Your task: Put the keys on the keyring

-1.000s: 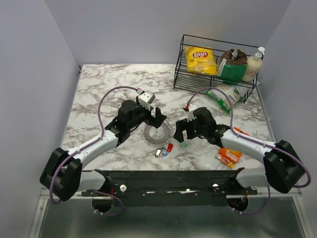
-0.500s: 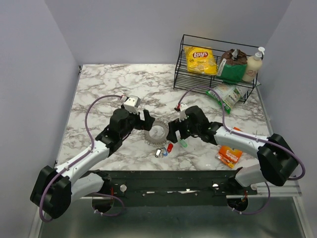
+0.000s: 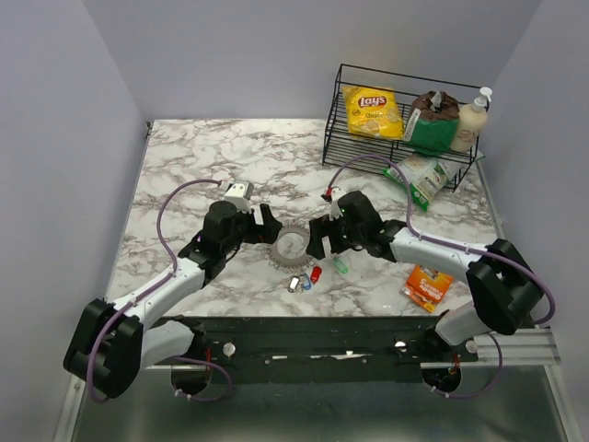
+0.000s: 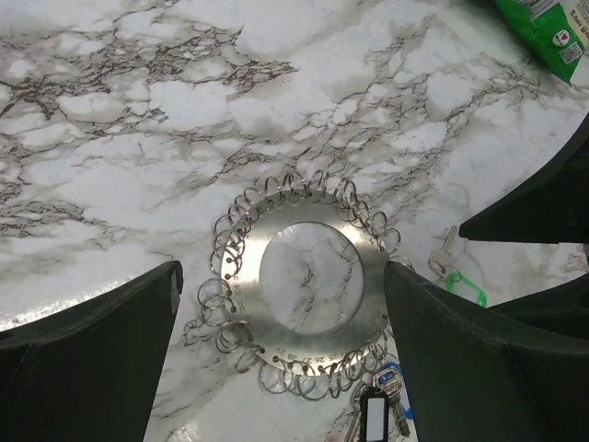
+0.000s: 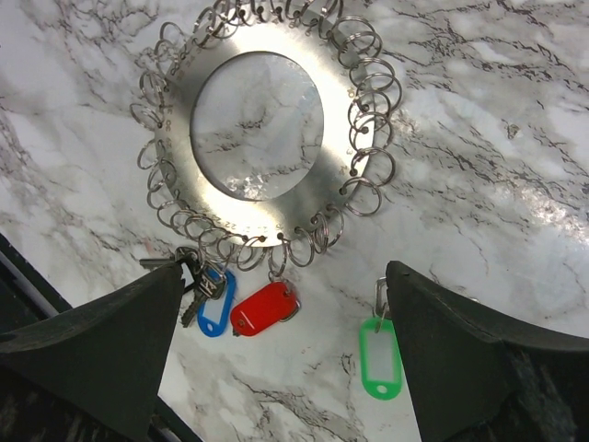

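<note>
Black left tool (image 4: pixel 283 276), right tool (image 5: pixel 285 269), gaping, empty

Marble table (image 3: pixel 184 157): keyring (image 3: pixel 293 247) mid-frame; red key (image 3: pixel 316 273), blue key (image 3: pixel 306 282) at its lower rim, green key (image 3: pixel 340 265) apart; orange packet (image 3: pixel 425 287) lower right; wire basket (image 3: pixel 342 147) upper right.

- This is a robotics lab test cell: plain pale walls (image 3: pixel 55 138) box in a marble-patterned table (image 3: pixel 184 166).
- The left arm (image 3: pixel 175 276) and right arm (image 3: pixel 433 250) sit bolted to a black rail (image 3: pixel 313 333) at the near edge.
- A wire basket (image 3: pixel 342 138) holds a chip bag (image 3: pixel 372 110) and a bottle (image 3: pixel 469 124).
</note>
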You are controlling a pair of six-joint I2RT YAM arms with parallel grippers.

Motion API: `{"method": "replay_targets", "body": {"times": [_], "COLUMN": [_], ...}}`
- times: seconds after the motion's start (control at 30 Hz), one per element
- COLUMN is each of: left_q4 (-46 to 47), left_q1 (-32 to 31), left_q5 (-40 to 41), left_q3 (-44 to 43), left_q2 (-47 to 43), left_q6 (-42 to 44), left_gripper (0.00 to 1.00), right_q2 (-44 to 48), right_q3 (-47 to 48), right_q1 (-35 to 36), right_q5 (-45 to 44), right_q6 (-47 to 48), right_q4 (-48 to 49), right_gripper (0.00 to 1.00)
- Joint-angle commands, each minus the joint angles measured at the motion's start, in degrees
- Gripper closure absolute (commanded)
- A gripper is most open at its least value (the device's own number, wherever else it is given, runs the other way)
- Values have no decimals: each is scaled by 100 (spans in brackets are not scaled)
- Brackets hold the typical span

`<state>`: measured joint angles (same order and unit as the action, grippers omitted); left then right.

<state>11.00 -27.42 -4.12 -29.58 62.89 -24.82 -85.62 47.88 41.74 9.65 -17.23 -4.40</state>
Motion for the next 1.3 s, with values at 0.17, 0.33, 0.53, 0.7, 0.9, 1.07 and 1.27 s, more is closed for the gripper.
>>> {"method": "replay_targets", "body": {"times": [0.17, 0.33, 0.53, 0.7, 0.9, 1.07, 1.27], "left_q4": [16, -2, 86, 51, -11, -2, 16], "left_q1": [378, 404, 404, 404, 404, 404, 404], "left_q5": [-713, -827, -1090, -1205, -1205, -1249, -1275], "left_q3": [-56, -118, -162, -215, -250, -223, -214], "left_q2": [574, 654, 794, 918, 856, 865, 926], "left_q6": [-506, -498, -506, -489, -427, -419, -418], "left_gripper": [1, 1, 1, 1, 1, 3, 3], "right_q2": [-183, -288, -543, -806, -912, -842, -684], "right_q3": [257, 240, 266, 275, 248, 178, 73], "right_q1": [-16, -305, -429, -429, -447, -438, -421], "right_q5": [-315, -113, 204, 406, 608, 766, 811], "right_q6": [-280, -316, -280, -324, -386, -412, -316], "right_q4": [-184, -87, 97, 255, 379, 388, 379], "right_gripper": [3, 22, 23, 31, 40, 42, 42]}}
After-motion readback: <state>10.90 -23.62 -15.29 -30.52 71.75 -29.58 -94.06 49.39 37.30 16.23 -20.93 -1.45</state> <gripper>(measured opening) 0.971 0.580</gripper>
